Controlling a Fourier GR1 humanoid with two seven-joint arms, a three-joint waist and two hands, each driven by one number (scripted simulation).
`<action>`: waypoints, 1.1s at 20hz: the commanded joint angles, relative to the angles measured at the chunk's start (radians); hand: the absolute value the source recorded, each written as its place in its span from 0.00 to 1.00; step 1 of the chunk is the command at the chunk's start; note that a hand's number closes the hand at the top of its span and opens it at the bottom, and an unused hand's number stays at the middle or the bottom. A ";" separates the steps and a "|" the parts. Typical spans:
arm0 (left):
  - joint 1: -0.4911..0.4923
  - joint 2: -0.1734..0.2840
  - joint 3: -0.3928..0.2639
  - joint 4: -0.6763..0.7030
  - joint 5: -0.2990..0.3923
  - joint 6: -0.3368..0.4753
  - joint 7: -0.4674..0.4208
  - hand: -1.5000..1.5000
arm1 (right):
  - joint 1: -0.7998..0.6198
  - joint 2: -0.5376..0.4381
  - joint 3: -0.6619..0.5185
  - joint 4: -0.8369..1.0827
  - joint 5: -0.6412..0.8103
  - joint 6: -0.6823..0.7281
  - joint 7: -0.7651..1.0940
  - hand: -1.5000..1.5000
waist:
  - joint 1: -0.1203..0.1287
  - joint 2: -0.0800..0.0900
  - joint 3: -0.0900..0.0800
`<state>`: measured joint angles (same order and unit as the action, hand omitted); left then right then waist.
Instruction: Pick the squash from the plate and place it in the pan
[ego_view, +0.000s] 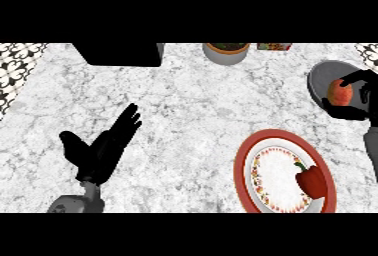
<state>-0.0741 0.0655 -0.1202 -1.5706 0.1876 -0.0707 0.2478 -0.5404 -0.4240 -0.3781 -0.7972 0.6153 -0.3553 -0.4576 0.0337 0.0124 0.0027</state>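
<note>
The squash (339, 92), a round orange-red thing, hangs over the grey pan (319, 71) at the right edge. My right hand (359, 78) is shut on it, fingers above and thumb below, and hides part of the pan. The red-rimmed plate (247, 160) with a flowered border lies at the lower right, nearer than the pan. A red bell pepper (314, 181) rests on the plate's right side. My left hand (103, 147) stays open at the lower left, fingers pointing up and right, holding nothing.
A black block (118, 52) sits at the counter's far edge. To its right stand a grey pot of soil (225, 52) and a small box (275, 46). Patterned tiles (18, 62) show at the far left. Marble counter (184, 115) spreads between my hands.
</note>
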 joint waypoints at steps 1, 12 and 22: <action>-0.017 0.000 -0.008 -0.010 -0.002 0.001 0.031 0.50 | -0.130 -0.055 -0.094 0.228 -0.040 -0.078 -0.081 1.00 | 0.025 0.010 0.002; -0.016 -0.001 -0.023 0.011 -0.008 -0.032 -0.005 0.50 | -0.238 -0.167 -0.168 0.482 -0.065 -0.108 -0.241 1.00 | 0.055 0.029 0.006; -0.050 -0.008 -0.008 -0.005 0.015 -0.033 0.007 0.50 | -0.262 -0.207 -0.111 0.637 0.014 0.047 -0.108 0.00 | 0.076 0.038 0.010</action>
<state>-0.1117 0.0600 -0.1384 -1.5756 0.1945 -0.1067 0.2507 -0.7818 -0.6273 -0.4637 -0.1853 0.6579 -0.3828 -0.5372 0.1114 0.0493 0.0100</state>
